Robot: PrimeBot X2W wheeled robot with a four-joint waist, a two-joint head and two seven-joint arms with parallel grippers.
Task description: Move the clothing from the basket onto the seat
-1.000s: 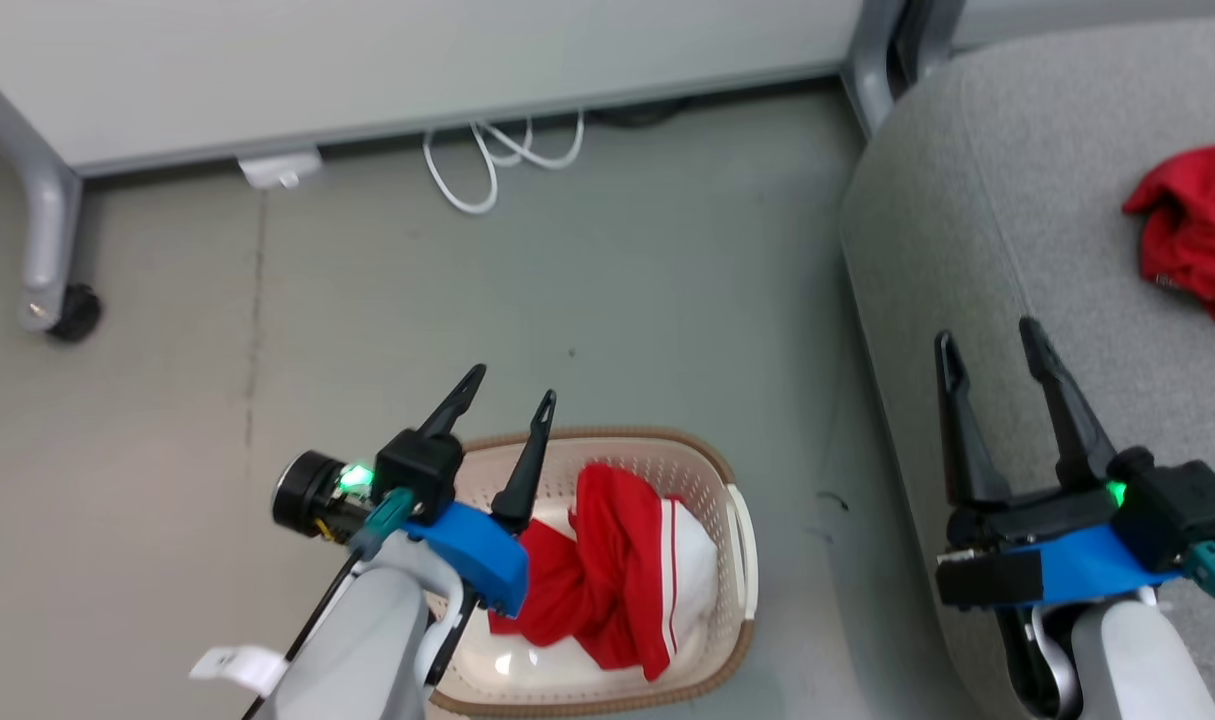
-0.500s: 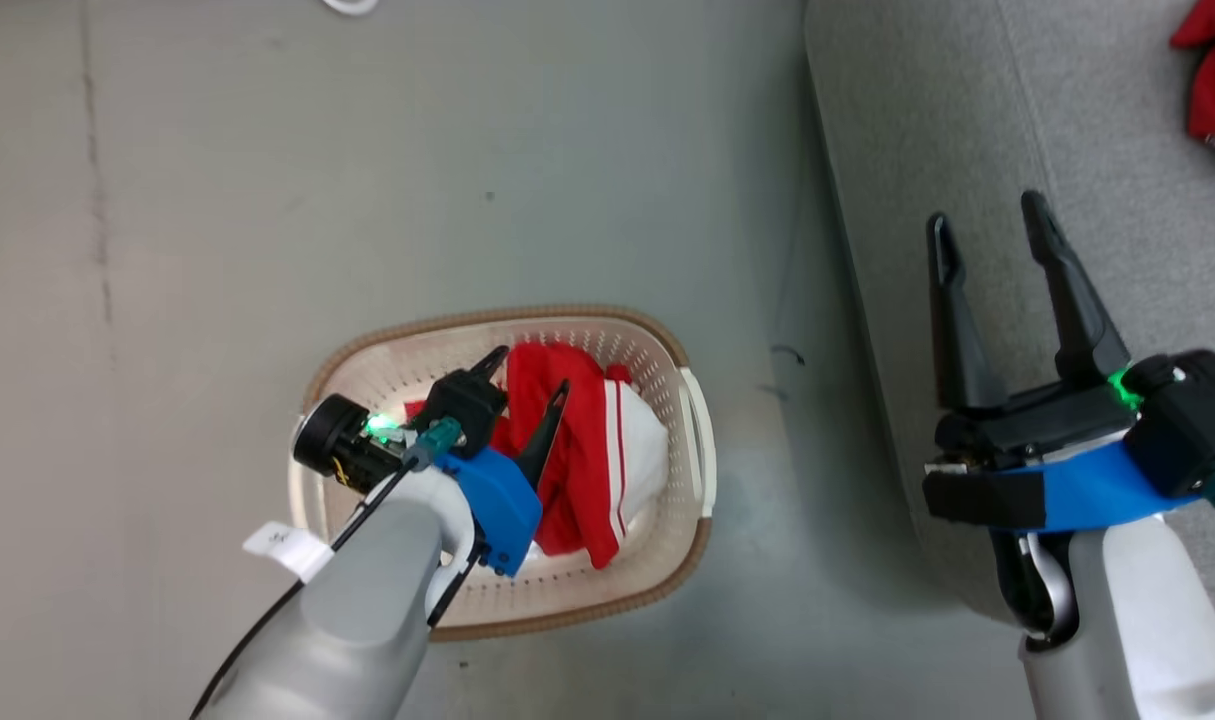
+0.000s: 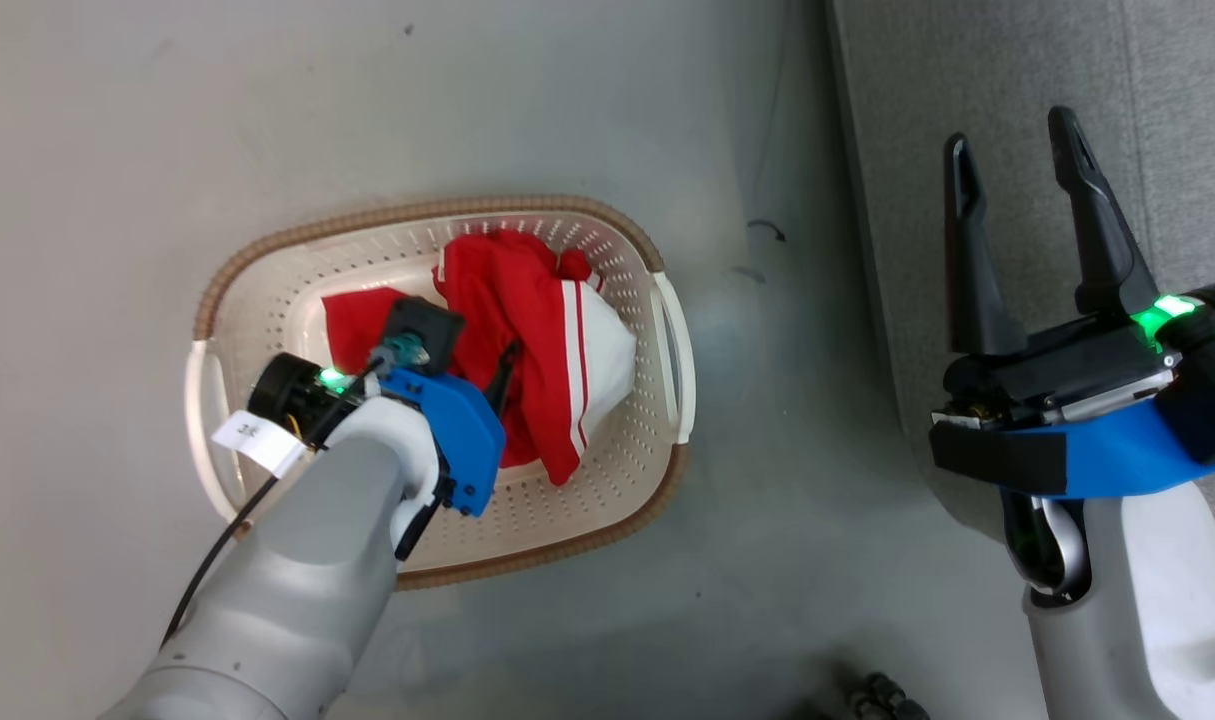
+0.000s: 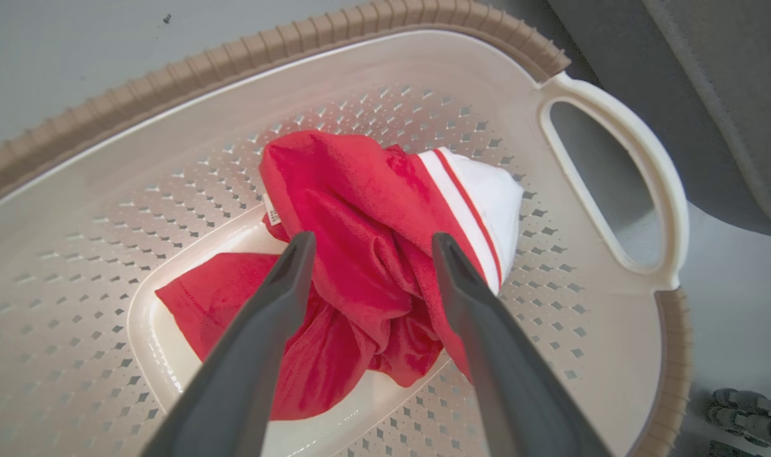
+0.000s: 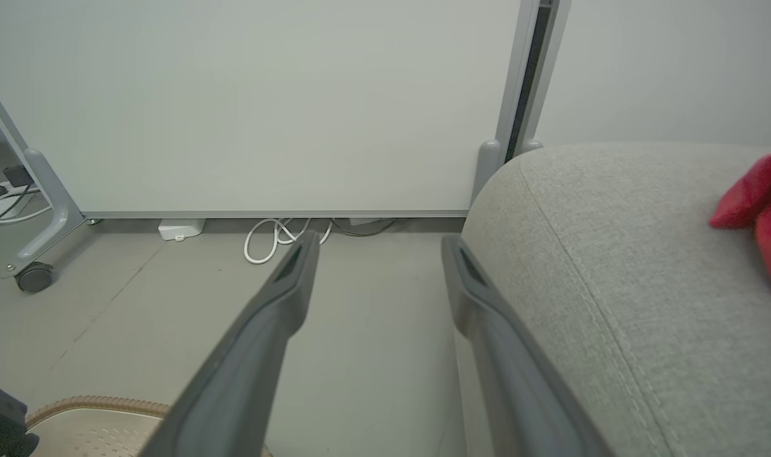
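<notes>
The clothing is a bunched bright red garment with a white panel and thin stripes, lying in the cream basket with its brown rim on the floor. My left gripper points down into the basket. In the left wrist view its open fingers straddle the red bunch inside the perforated basket; whether they touch it I cannot tell. My right gripper stands open and empty over the grey seat. Another red garment lies on the seat to the right of the right gripper.
A white partition panel on a castor leg stands beyond the grey floor, with a looped white cable and a small white box at its foot. Dark wheel parts show near the basket.
The head camera has tilted down, so the whole picture shifted. My left gripper has dropped from above the basket rim down into the basket, over the red clothing. The right gripper stays open.
</notes>
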